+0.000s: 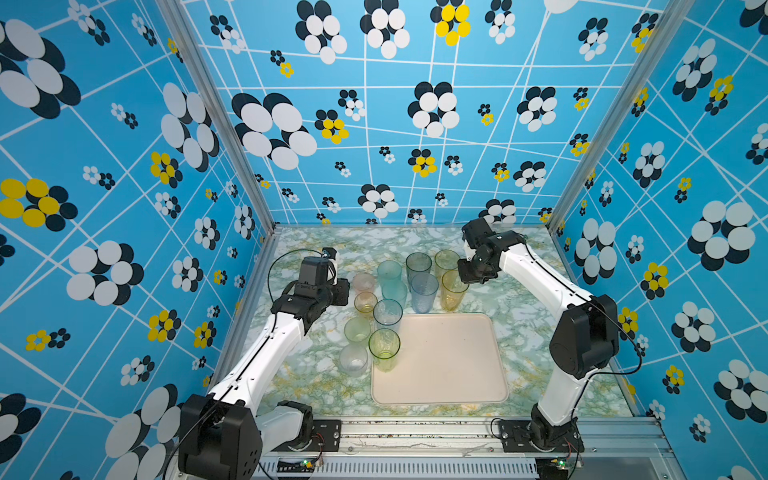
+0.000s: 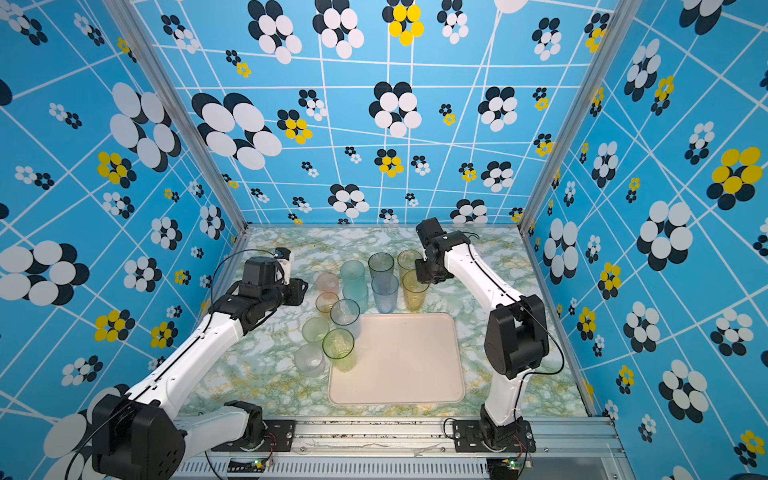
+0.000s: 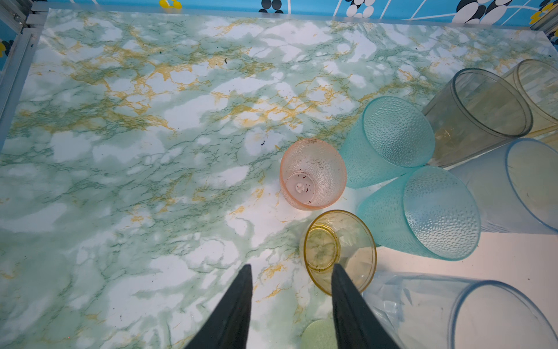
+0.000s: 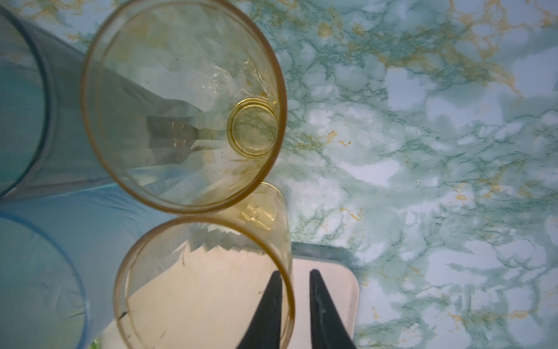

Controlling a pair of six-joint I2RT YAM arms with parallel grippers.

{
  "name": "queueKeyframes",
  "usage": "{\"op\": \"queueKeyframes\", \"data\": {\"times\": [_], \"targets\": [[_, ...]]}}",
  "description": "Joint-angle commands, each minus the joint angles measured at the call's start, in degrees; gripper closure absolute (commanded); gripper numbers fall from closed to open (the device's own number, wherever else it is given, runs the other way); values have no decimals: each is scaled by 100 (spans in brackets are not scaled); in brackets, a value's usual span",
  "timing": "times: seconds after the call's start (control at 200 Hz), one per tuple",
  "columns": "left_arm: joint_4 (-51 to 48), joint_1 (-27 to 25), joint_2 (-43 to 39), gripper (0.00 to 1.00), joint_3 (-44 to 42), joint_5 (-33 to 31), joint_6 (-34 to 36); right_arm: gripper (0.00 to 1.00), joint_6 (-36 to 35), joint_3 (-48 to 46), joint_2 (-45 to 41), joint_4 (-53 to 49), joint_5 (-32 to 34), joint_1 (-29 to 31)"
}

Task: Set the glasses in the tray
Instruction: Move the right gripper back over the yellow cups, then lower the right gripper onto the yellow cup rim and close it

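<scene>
The cream tray [image 1: 449, 361] [image 2: 399, 365] lies at the front middle with its inside bare. The glasses stand in a cluster behind it and along its left side. My right gripper [image 1: 473, 276] [image 4: 295, 271] is open astride the rim of a tall amber glass [image 1: 453, 291] [image 4: 205, 219], one finger inside against the wall and one outside with a small gap. My left gripper [image 1: 343, 291] [image 3: 291, 266] hangs open beside the short orange glass [image 1: 365, 302] [image 3: 341, 247], nothing between its fingers. A tall green glass [image 1: 384, 347] overlaps the tray's left edge.
A second amber glass [image 4: 181, 105] touches the gripped one. Grey [image 1: 418, 264], blue [image 1: 424, 291] and teal [image 1: 389, 272] tall glasses crowd to its left. The short pink glass [image 3: 314, 175] stands behind the orange one. Marbled table [image 1: 519, 299] stretches to the right of the cluster.
</scene>
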Motion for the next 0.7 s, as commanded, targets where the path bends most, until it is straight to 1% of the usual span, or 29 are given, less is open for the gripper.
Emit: {"op": "queueKeyframes", "data": {"times": [0.0, 0.405, 0.525, 0.695], "targets": [[113, 64, 53, 56, -4, 81, 82, 80, -78, 165, 67, -221, -97, -47], [149, 88, 103, 56, -22, 94, 73, 87, -104, 130, 103, -256, -195, -57], [148, 92, 105, 56, -22, 94, 73, 92, -128, 112, 98, -286, -234, -59], [135, 96, 97, 56, -22, 100, 73, 96, -181, 26, -2, -309, -244, -57]]}}
